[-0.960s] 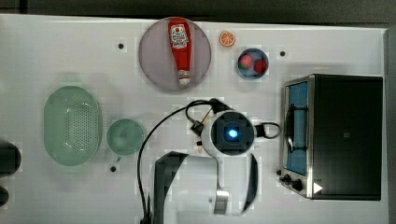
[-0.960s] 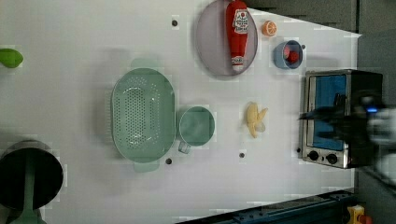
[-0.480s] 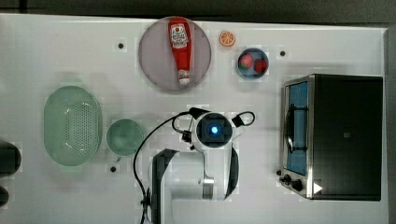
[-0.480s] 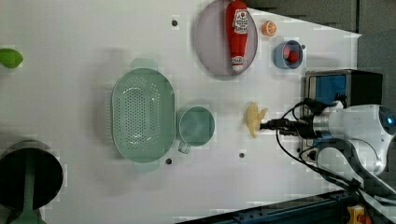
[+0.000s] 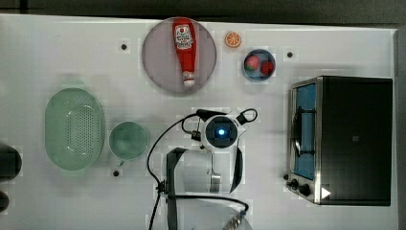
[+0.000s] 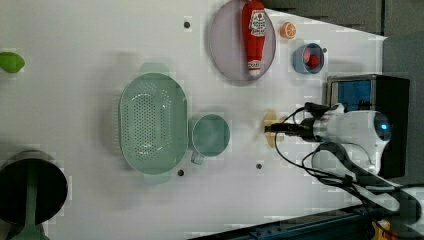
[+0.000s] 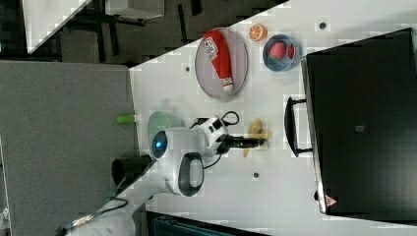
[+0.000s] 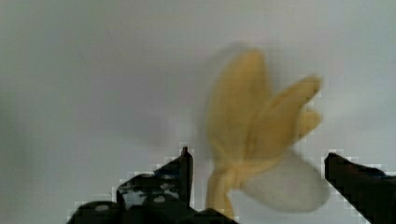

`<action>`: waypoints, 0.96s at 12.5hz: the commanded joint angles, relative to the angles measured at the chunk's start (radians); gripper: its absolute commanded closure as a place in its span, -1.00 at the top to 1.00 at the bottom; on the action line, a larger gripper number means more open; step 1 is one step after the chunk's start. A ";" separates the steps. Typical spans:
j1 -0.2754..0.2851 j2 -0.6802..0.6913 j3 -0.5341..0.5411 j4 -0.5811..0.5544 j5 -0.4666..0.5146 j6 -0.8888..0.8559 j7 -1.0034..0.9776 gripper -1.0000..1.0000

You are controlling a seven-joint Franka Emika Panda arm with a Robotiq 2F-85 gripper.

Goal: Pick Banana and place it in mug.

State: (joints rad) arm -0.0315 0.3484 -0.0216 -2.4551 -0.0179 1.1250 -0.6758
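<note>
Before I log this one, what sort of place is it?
Probably a lab bench staged as a toy kitchen: a white table with a toaster oven, a ketchup bottle on a plate, a green colander, and a robot arm above a banana.

White counter (image 5: pixel 57 43) with little dark holes dotted across it, lit evenly. In the right view a grey partition panel (image 7: pixel 64 142) stands at its left, dark floor (image 7: pixel 147 19) beyond the counter edge.

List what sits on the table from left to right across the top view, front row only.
Colander → mug → the arm's pincer over the table → toaster oven.
</note>
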 commanded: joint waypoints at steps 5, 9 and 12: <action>0.000 -0.005 0.015 0.000 0.011 0.040 -0.036 -0.27; -0.003 -0.080 0.009 -0.002 0.011 0.022 -0.036 -0.49; -0.006 -0.246 -0.005 0.010 0.011 -0.118 -0.035 -0.49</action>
State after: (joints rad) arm -0.0303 0.1724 -0.0307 -2.4766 -0.0099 1.0088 -0.6924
